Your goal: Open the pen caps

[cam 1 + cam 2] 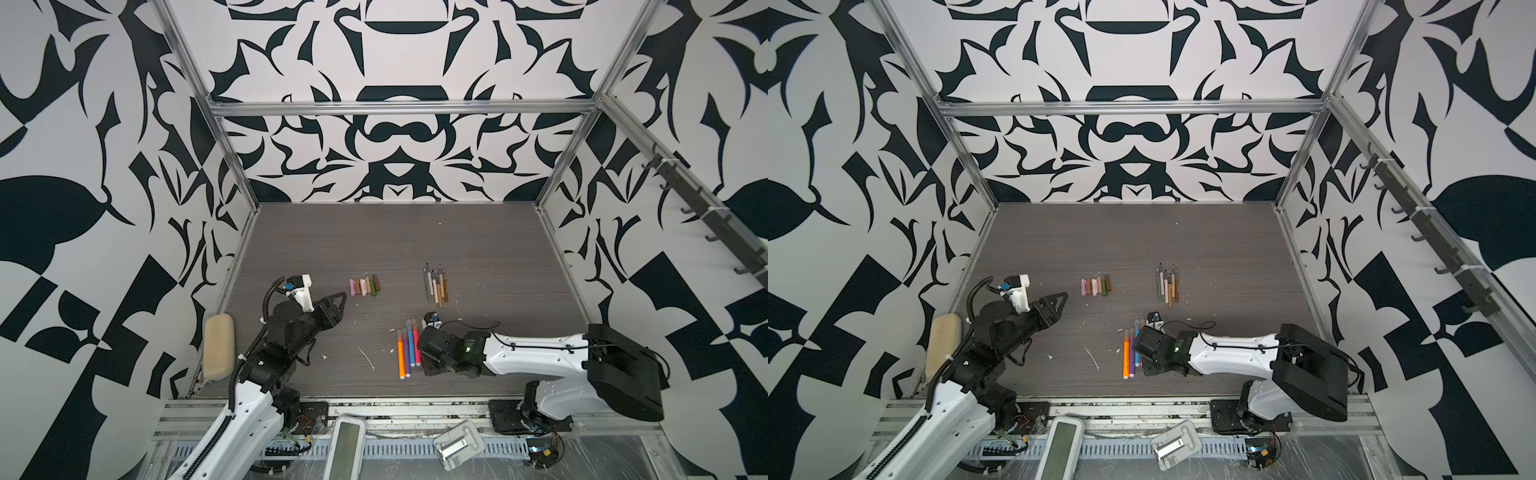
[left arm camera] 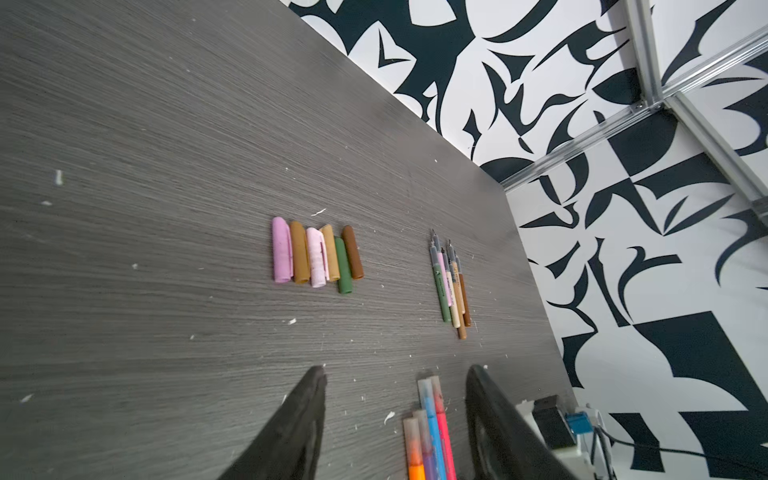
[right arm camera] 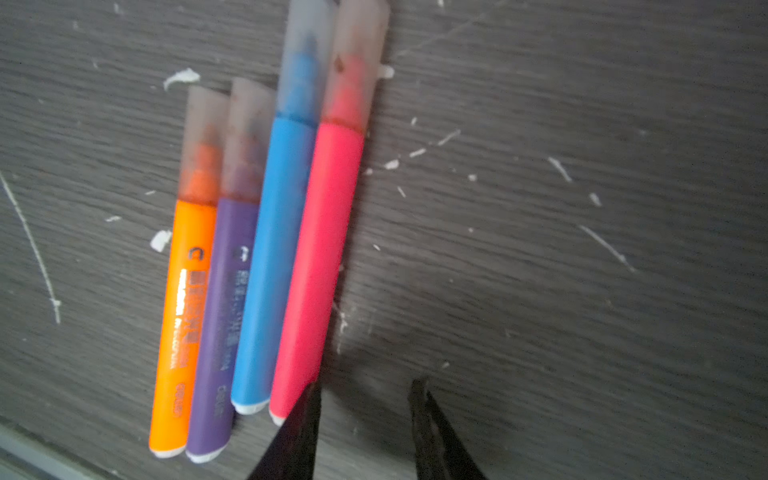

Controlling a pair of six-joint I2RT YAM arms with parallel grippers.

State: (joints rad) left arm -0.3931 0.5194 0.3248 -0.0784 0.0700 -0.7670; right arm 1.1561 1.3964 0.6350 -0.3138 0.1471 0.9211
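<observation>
Four seemingly light, slick capped pens (image 3: 274, 249) lie near-right, best pinched at barrel and frosted caps (image 3: 307, 62); left gripper (image 2: 397, 370) and right gripper (image 3: 365, 386) fingers spread, empty.

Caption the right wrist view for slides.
Capped orange, purple, blue and pink markers side by side on the table; open right gripper beside the pink one.

Both top views look down from high on the whole worktop (image 1: 457, 241); the left wrist camera slants across it, the right wrist camera sits close above, both showing the capped pens (image 3: 270, 249).
</observation>
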